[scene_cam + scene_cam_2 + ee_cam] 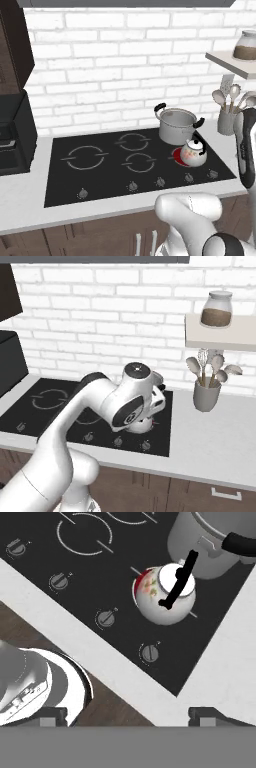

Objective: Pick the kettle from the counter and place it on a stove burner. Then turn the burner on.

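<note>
In the hand view the hand (128, 717) hangs above the front edge of the desk (60, 624), its two dark tips set wide apart at the bottom corners with nothing between them; below it, at about 12 o'clock from the tips, the kettle (165, 597) stands upright on the black cooktop (100, 577). Nearest along the cooktop's front edge runs a row of small round knobs (149, 653); the kettle sits just behind the one at the right end, towards 1 o'clock of it.

The kettle is small, round and white, with a faint reddish flower pattern on its side, a black arched handle over the top and a white lid; in the left base view it (193, 152) shows a dark knob on the lid and rests on the stove burner (178, 156), which glows red at the kettle's 9 o'clock side. The other ring marks (139, 162) are thin grey and unlit.

Just beyond the kettle, at its 11 o'clock in the left base view, stands a bigger steel pot (177, 126) with black side handles, very close to it; whether they touch I cannot tell. Farther off at 3 o'clock a grey holder of spoons (227, 117) stands on the desk, and above it a shelf (231, 62) carries a jar (246, 46) against the white brick wall (115, 65).
</note>
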{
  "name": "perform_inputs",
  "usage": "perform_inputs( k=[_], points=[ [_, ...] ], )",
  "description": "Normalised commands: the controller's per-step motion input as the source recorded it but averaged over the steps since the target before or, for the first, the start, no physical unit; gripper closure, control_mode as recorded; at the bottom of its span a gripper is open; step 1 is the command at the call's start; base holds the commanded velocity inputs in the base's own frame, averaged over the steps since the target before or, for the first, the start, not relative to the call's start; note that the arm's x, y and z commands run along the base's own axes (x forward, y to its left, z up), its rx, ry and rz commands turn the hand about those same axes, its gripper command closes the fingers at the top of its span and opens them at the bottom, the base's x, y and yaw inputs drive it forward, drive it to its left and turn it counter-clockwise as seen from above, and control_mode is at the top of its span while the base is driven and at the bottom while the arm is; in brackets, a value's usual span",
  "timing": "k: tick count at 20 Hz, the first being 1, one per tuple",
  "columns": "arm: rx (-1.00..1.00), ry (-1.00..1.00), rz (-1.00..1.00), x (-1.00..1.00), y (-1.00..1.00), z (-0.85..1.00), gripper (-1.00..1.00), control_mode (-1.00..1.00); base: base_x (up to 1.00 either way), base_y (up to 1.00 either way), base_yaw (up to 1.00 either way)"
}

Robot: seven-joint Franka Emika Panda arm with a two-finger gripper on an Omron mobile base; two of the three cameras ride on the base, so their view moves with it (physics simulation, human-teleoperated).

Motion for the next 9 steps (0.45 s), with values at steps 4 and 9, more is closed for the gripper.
perform_inputs(
  k=[4,9],
  points=[
    [0.00,-0.12,-0.18,-0.89,0.01,0.30,-1.00,-1.00,0.00,0.00,0.00],
    [0.00,-0.11,-0.22,-0.84,0.00,0.13,-1.00,-1.00,0.00,0.00,0.00]
  ],
)
